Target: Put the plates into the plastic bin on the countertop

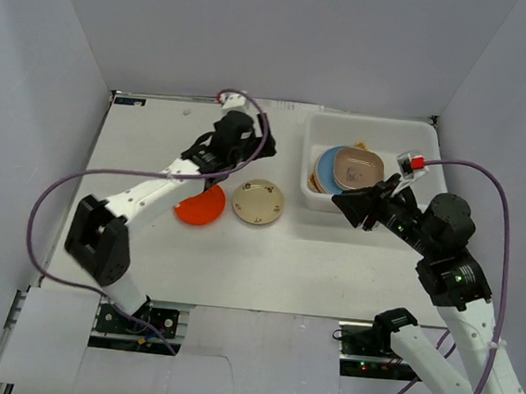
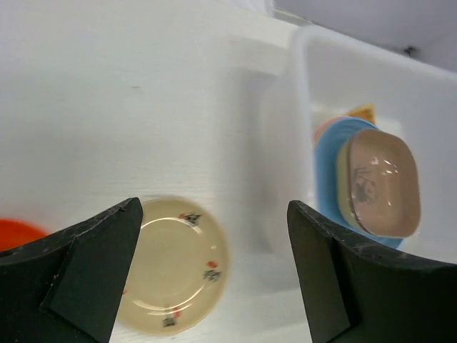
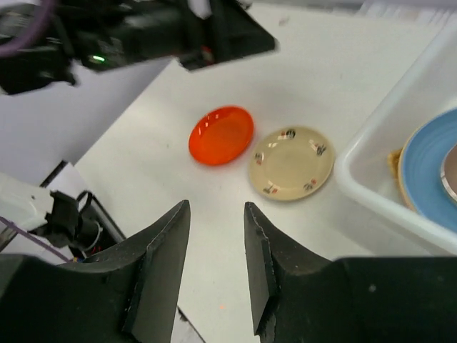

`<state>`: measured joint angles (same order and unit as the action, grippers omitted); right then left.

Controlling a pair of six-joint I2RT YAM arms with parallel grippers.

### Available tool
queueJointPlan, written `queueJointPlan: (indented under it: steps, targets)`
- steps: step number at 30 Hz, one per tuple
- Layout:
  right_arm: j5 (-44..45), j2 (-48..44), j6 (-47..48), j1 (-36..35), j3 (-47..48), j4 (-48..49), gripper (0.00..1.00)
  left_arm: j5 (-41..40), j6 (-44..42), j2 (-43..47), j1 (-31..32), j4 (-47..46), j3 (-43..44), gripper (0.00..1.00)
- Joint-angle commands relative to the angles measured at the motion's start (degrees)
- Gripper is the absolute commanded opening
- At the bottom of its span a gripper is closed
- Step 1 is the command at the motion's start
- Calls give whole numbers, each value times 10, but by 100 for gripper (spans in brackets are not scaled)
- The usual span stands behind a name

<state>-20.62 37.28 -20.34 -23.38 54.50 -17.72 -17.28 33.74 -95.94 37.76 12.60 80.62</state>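
The white plastic bin [image 1: 321, 128] stands at the back right of the countertop [image 1: 157, 140]. It holds a stack of plates: a blue round one [image 1: 323, 175] with a pinkish-brown rounded-square one [image 1: 357, 169] on top. A cream patterned plate [image 1: 259, 202] and an orange-red plate [image 1: 199, 207] lie on the counter left of the bin. My left gripper [image 1: 210, 187] hovers above the cream plate, wide open and empty. In the left wrist view [image 2: 214, 207] the cream plate [image 2: 175, 264] lies below its fingers. My right gripper [image 1: 344, 207] is open and empty at the bin's near-left corner.
White walls border the counter on three sides. The right wrist view shows the orange-red plate [image 3: 221, 134], the cream plate [image 3: 291, 162], the bin's rim [image 3: 385, 193] and the left arm [image 3: 143, 36] across the top. Purple cables loop off both arms.
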Motion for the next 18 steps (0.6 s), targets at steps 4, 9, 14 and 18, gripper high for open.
queueJointPlan:
  steps: [4, 9, 14, 18]
  targets:
    - [-45, 103, 37, -60, -47, 31, 44, -1, 77, 285, -108, 7, -321, 93]
    - [184, 113, -62, -192, -115, 136, 46, 29, 156, 448, -210, 20, -487, 90]
    - [268, 63, -354, -216, -423, 480, 55, 90, 199, 491, -263, -10, -570, 90]
    - [365, 114, -416, -220, -488, 570, 65, 114, 205, 477, -287, -35, -592, 91]
